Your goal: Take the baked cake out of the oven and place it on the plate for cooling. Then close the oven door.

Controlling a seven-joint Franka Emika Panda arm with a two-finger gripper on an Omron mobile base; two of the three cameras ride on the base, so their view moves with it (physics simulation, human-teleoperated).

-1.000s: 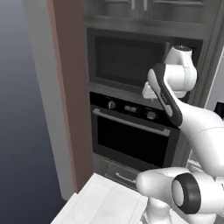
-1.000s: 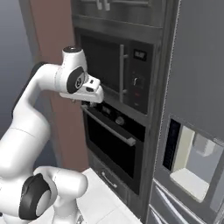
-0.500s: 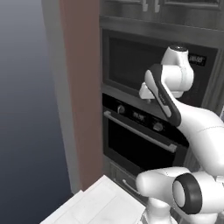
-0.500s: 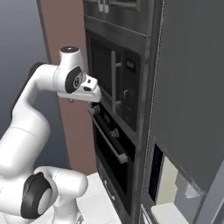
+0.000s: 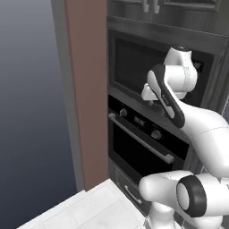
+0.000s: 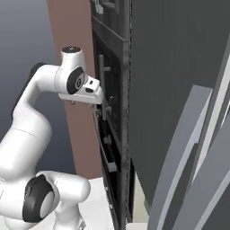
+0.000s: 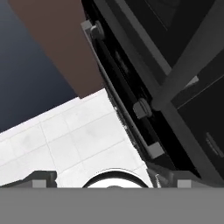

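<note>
End effector (image 6: pixel 96 107) near shut oven door (image 5: pixel 138 154); opening unclear.

A reddish-brown side panel (image 5: pixel 87 89) flanks dark cabinetry above a pale tiled floor (image 5: pixel 89 210), grey wall (image 5: pixel 31 112) behind

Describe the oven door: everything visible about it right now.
The oven door is a flat, black, glass-fronted panel, shut and upright, flush in the dark cabinet column under the microwave. A long silver bar handle runs horizontally across its upper part on two end mounts. Just above it sits the oven's control strip with round knobs and a small display. Nothing touches it; the gripper hangs in front of the appliance column, higher than the handle, apart from the door.
</note>
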